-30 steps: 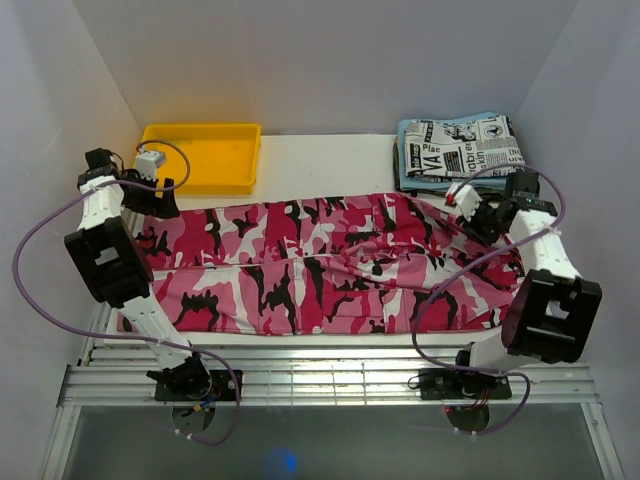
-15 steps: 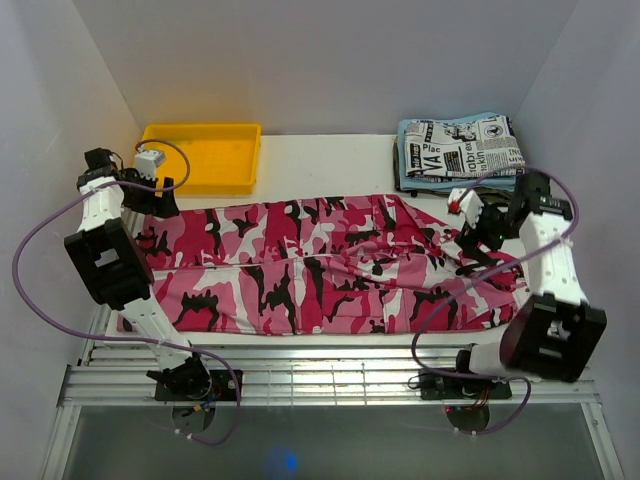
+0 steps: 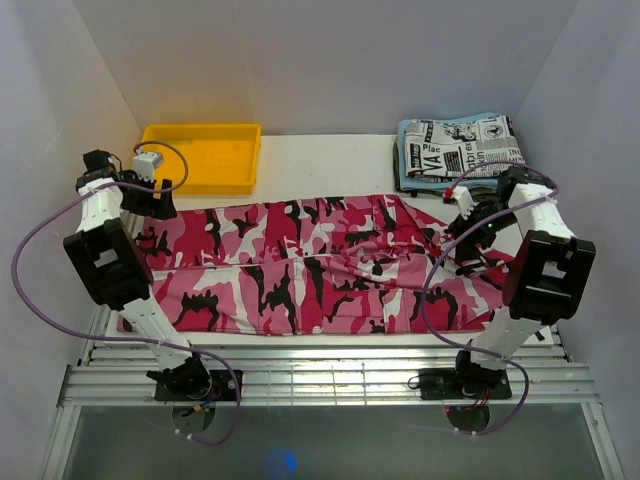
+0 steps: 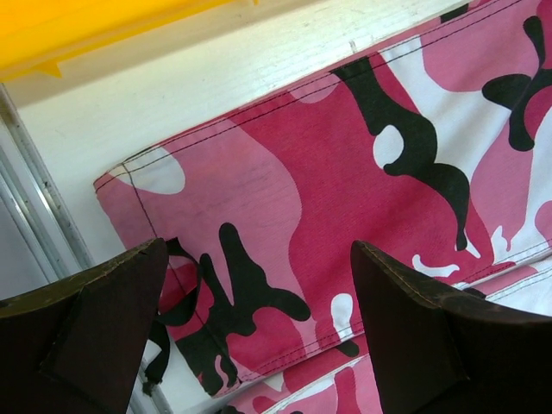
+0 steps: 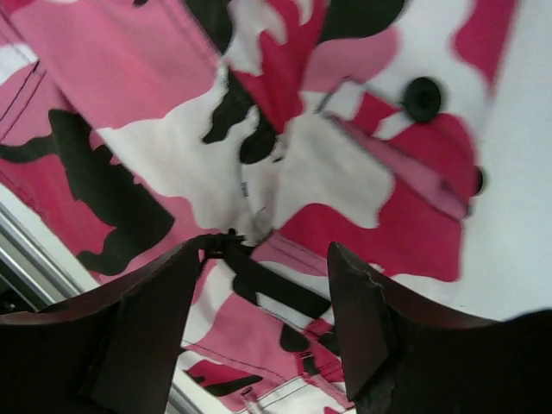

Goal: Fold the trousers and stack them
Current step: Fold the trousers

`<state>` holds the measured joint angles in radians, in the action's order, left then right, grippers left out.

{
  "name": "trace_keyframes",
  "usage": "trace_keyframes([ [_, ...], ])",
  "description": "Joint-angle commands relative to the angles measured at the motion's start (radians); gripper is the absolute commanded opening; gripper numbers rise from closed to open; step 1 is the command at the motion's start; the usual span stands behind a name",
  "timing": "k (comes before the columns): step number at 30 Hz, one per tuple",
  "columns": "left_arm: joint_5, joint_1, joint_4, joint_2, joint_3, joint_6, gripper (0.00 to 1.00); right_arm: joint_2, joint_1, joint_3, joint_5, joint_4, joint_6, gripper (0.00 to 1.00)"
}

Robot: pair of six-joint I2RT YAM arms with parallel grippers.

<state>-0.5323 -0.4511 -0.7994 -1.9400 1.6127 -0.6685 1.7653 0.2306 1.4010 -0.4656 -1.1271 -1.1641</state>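
The trousers (image 3: pixel 310 265), pink, magenta, white and black camouflage, lie folded lengthwise across the table. My left gripper (image 3: pixel 160 203) hovers open over their left end. In the left wrist view its dark fingers (image 4: pixel 95 328) stand wide apart above the stitched leg hems (image 4: pixel 259 259), nothing between them. My right gripper (image 3: pixel 470 230) is open over the waist end on the right. In the right wrist view (image 5: pixel 259 328) it hangs just above the cloth, over a black strap (image 5: pixel 276 289) and near a black button (image 5: pixel 423 97), gripping nothing.
A yellow tray (image 3: pixel 200 155) stands at the back left, its edge also in the left wrist view (image 4: pixel 86 30). A folded newspaper-print garment (image 3: pixel 460 145) lies on a light blue cloth (image 3: pixel 405 178) at the back right. A slatted metal rail (image 3: pixel 320 380) runs along the near edge.
My right gripper has gone from nearly shut to open over the waist end, and it has turned somewhat. The left arm has not moved.
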Motion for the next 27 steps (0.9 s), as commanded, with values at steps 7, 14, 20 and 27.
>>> trace_keyframes([
  [7, 0.026, -0.017, -0.011, -0.019, 0.110, 0.021, 0.98, -0.066, -0.114, -0.194, 0.243, 0.233, 0.099, 0.64],
  [14, 0.031, -0.023, -0.082, -0.080, 0.215, -0.141, 0.98, -0.087, -0.135, -0.290, 0.392, 0.398, 0.103, 0.53],
  [20, -0.009, -0.029, -0.321, -0.250, 0.415, -0.529, 0.88, -0.083, -0.135, -0.252, 0.432, 0.395, 0.095, 0.15],
  [27, -0.058, -0.049, -0.379, -0.405, 0.592, -0.797, 0.70, -0.087, -0.134, -0.205, 0.497, 0.388, 0.084, 0.08],
])
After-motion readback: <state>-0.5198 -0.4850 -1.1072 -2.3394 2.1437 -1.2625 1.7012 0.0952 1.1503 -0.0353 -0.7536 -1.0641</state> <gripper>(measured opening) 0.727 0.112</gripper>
